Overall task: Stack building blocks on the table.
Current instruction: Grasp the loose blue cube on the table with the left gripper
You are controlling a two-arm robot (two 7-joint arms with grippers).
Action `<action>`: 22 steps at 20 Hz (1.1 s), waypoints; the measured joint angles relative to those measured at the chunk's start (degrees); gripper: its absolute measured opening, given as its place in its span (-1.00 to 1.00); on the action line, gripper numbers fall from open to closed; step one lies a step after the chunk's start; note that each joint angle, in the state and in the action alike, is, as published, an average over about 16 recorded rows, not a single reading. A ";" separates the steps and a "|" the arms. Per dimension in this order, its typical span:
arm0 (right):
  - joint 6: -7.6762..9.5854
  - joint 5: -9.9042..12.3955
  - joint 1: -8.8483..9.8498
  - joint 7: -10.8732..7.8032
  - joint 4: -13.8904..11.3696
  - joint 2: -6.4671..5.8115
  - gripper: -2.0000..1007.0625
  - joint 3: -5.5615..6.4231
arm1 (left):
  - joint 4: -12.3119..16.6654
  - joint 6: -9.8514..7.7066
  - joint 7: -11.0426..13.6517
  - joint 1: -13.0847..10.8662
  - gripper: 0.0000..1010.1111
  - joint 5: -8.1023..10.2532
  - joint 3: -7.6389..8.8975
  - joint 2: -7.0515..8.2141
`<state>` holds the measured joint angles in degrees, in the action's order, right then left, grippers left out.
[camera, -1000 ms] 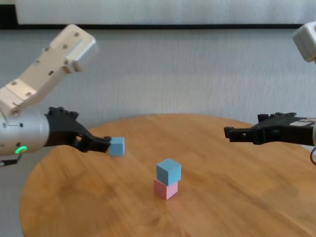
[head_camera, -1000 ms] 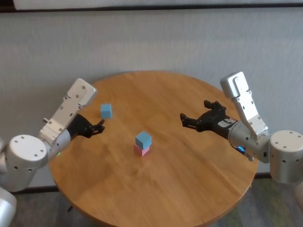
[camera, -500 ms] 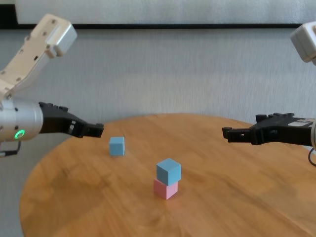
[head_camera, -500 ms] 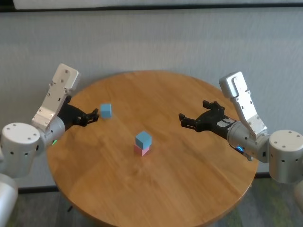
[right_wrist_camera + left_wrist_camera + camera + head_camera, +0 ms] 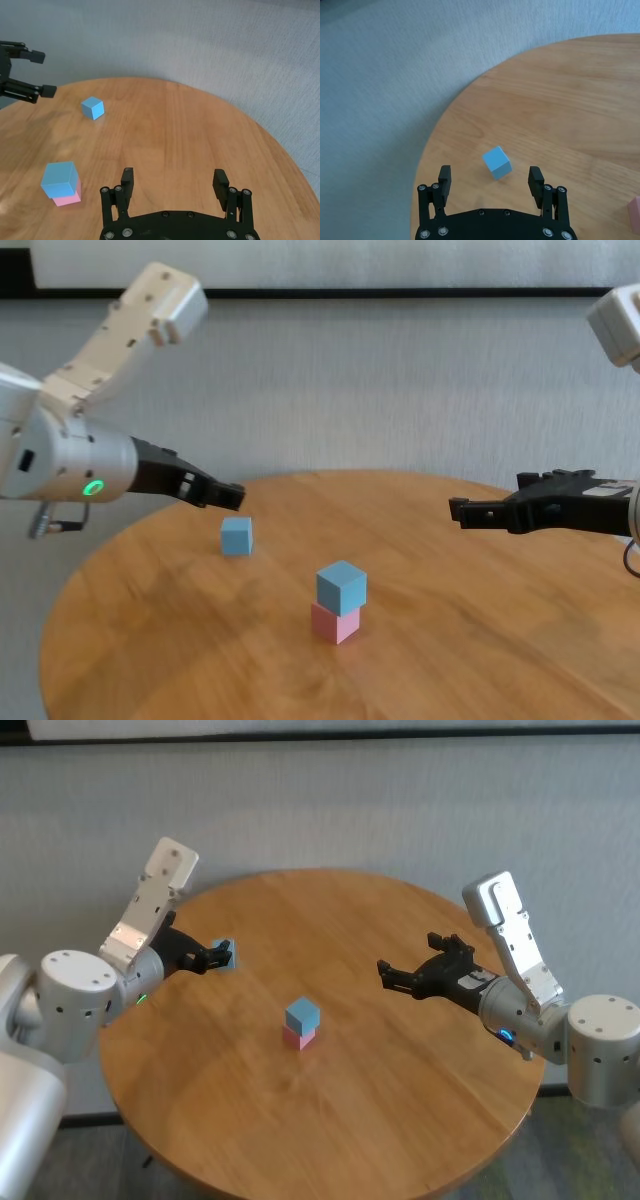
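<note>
On your round wood-grain bench (image 5: pixel 350 1120), a light blue block (image 5: pixel 302 1014) sits corner-turned atop the pink block (image 5: pixel 299 1038) near the centre. The lone blue block (image 5: pixel 236 536) rests near the far left edge. Your left end effector (image 5: pixel 491 181) hovers over it, released; the left wrist view shows the cube between open fingers, untouched. Your right end effector (image 5: pixel 384 974) hangs released at the right. A grey wall stands behind.
</note>
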<state>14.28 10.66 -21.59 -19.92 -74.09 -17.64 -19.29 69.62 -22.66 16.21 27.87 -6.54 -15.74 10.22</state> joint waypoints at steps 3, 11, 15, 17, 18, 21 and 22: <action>0.00 0.01 -0.01 -0.01 0.02 0.01 0.99 -0.01 | -2.71 0.11 0.39 1.75 0.98 -0.53 -0.74 -0.80; 0.01 0.04 -0.04 -0.03 0.05 0.04 0.99 -0.03 | -9.19 0.95 0.92 5.44 0.98 -1.32 -1.99 -2.56; 0.01 0.05 -0.05 -0.03 0.06 0.04 0.99 -0.04 | -11.53 1.48 0.96 6.67 0.98 -1.45 -2.23 -3.19; 0.01 0.05 -0.05 -0.03 0.07 0.05 0.99 -0.04 | -12.49 1.70 0.96 7.16 0.98 -1.48 -2.30 -3.45; 0.01 0.05 -0.05 -0.03 0.07 0.05 0.99 -0.04 | -12.90 1.79 0.95 7.37 0.98 -1.49 -2.33 -3.57; 0.01 0.05 -0.06 -0.03 0.07 0.05 0.99 -0.04 | -14.07 2.06 0.92 7.93 0.98 -1.51 -2.42 -3.90; 0.01 0.05 -0.06 -0.03 0.07 0.05 0.99 -0.04 | -14.44 2.15 0.90 8.09 0.98 -1.52 -2.44 -4.01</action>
<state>14.29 10.71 -21.65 -19.95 -74.02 -17.60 -19.33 55.18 -20.52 17.11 35.96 -8.05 -18.18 6.21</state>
